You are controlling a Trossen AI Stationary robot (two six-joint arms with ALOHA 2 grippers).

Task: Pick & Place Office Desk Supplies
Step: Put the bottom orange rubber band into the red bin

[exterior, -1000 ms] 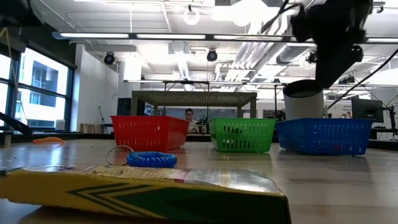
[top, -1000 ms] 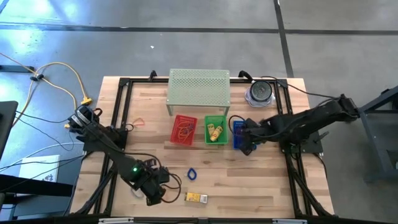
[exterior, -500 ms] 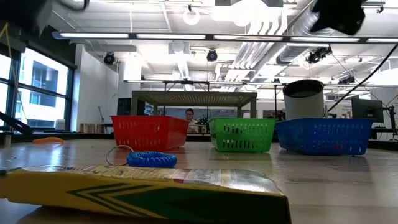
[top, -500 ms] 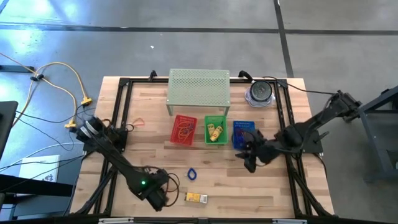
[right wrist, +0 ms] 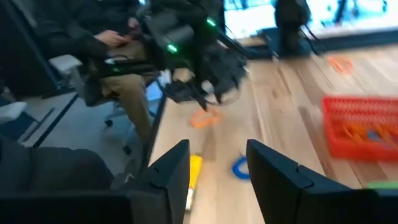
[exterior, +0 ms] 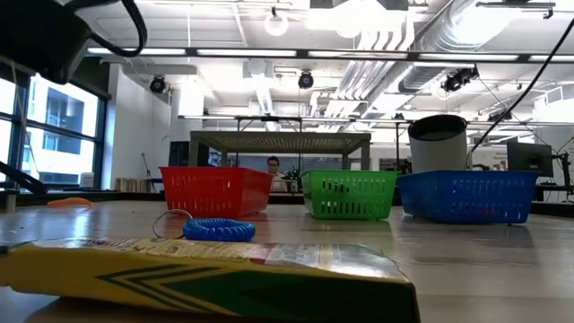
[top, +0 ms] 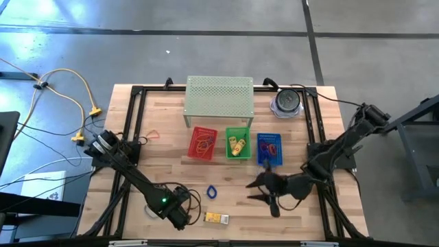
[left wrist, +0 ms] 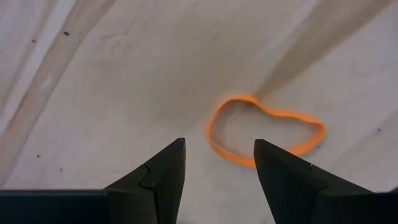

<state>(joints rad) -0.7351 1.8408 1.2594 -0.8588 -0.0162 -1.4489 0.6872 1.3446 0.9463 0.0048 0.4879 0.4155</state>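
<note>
Pickup of an orange rubber band [left wrist: 264, 132] is judged in hand: the left tool [left wrist: 217, 163] is held partly open and empty above it on the tabletop [left wrist: 124, 74]. Lowering and closing is called for next. The right tool [right wrist: 217, 163], also parted and empty, is aimed toward the yellow box [right wrist: 194, 169]. No writing can be read.

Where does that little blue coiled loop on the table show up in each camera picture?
High view: blue loop, near the front edge, before the red basket.
Low view: blue loop, left of centre, before the red basket.
Left wrist view: not in it.
Right wrist view: blue loop; red basket also shows.
</note>
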